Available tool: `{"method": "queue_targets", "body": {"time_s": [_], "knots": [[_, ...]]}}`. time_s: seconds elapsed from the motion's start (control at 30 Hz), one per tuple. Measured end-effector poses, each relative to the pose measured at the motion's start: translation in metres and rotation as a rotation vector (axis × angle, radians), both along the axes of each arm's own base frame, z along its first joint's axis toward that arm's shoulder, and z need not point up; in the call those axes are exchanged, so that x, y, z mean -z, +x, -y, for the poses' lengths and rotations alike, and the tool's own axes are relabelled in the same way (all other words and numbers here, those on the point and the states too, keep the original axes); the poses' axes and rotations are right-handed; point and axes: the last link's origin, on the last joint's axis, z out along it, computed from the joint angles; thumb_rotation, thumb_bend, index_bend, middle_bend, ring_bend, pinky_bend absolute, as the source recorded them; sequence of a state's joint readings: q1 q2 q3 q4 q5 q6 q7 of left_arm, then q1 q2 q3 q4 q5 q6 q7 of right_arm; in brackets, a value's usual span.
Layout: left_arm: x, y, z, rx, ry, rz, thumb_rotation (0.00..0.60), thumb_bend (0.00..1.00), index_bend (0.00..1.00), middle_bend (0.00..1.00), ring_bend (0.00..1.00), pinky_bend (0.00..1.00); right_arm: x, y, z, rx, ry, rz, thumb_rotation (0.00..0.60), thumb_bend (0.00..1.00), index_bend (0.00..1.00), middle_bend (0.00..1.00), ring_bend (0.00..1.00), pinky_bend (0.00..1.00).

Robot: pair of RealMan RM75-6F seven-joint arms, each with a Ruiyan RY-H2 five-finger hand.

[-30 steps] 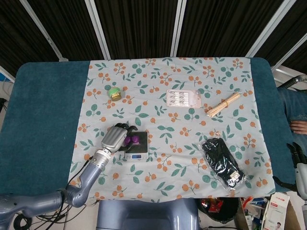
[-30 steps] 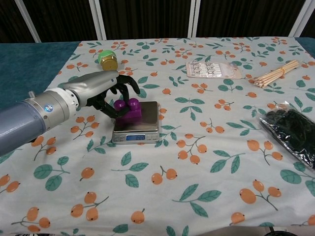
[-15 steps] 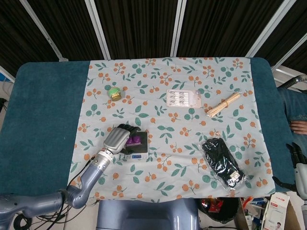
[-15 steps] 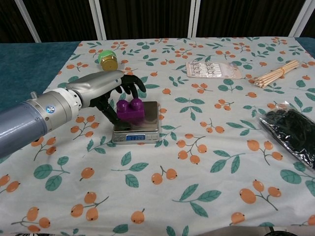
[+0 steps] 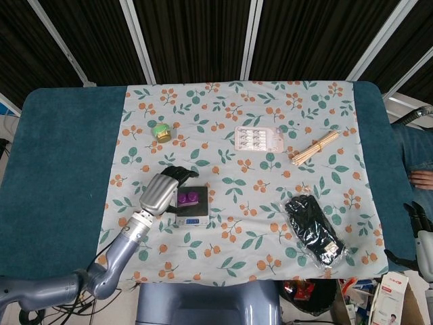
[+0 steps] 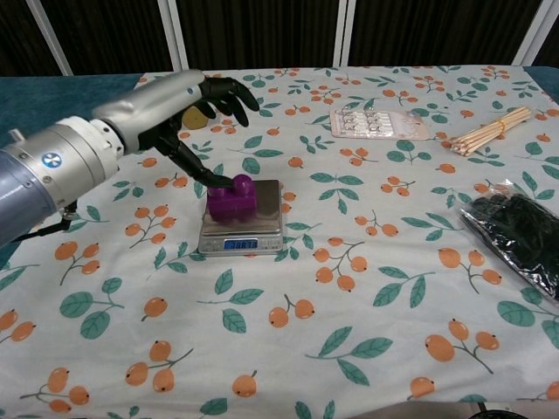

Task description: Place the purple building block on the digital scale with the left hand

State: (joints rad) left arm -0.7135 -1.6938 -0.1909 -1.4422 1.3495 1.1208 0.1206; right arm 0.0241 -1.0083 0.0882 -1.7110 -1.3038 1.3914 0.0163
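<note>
Resting on the small silver digital scale (image 6: 242, 229), the purple plastic building block (image 6: 231, 197) sits upright, its weight lighting the blue display. Above it, the robot's left hand (image 6: 179, 105) hangs with dark fingers (image 6: 229, 88) spread; one lower digit reaches the block's top, whether touching cannot be told.

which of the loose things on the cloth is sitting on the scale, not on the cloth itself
The purple block stands on the scale, right by the left hand. The green jar, pill pack, sticks and black bag all lie on the tablecloth.
</note>
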Motion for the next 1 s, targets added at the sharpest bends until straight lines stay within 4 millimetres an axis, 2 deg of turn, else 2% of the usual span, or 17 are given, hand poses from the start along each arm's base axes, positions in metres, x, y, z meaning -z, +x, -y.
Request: {"method": "queue_targets", "body": {"time_s": [0.1, 0.2, 0.33, 0.5, 0.67, 0.77, 1.0], "knots": [[-0.024, -0.005, 0.007, 0.023, 0.036, 0.021, 0.600, 0.08, 0.23, 0.25, 0.13, 0.13, 0.000, 0.000, 0.000, -0.001, -0.002, -0.001, 0.600, 0.08, 0.04, 0.01, 0.17, 0.19], [-0.056, -0.020, 0.014, 0.039, 0.101, 0.013, 0.600, 0.08, 0.23, 0.24, 0.11, 0.10, 0.000, 0.001, -0.001, -0.002, -0.004, -0.002, 0.600, 0.08, 0.04, 0.01, 0.17, 0.19], [-0.099, -0.054, 0.027, 0.018, 0.237, -0.064, 0.600, 0.08, 0.22, 0.22, 0.10, 0.08, 0.000, 0.003, -0.001, -0.005, -0.008, -0.002, 0.600, 0.08, 0.04, 0.01, 0.17, 0.19], [-0.141, -0.103, 0.062, -0.084, 0.387, -0.194, 0.600, 0.08, 0.20, 0.18, 0.05, 0.04, 0.000, 0.004, -0.001, -0.013, -0.012, -0.008, 0.600, 0.08, 0.04, 0.01, 0.17, 0.19], [-0.165, -0.147, 0.103, -0.242, 0.386, -0.256, 0.600, 0.08, 0.18, 0.16, 0.03, 0.01, 0.000, 0.006, -0.001, -0.030, -0.016, -0.017, 0.600, 0.07, 0.04, 0.01, 0.17, 0.19], [-0.173, -0.164, 0.117, -0.323, 0.360, -0.240, 0.600, 0.08, 0.18, 0.16, 0.02, 0.00, -0.001, 0.007, 0.000, -0.050, -0.025, -0.018, 0.600, 0.07, 0.04, 0.01, 0.17, 0.19], [-0.186, -0.184, 0.136, -0.385, 0.354, -0.187, 0.600, 0.08, 0.17, 0.15, 0.01, 0.00, -0.001, 0.014, 0.002, -0.152, -0.048, -0.028, 0.600, 0.07, 0.04, 0.01, 0.17, 0.19]]}}
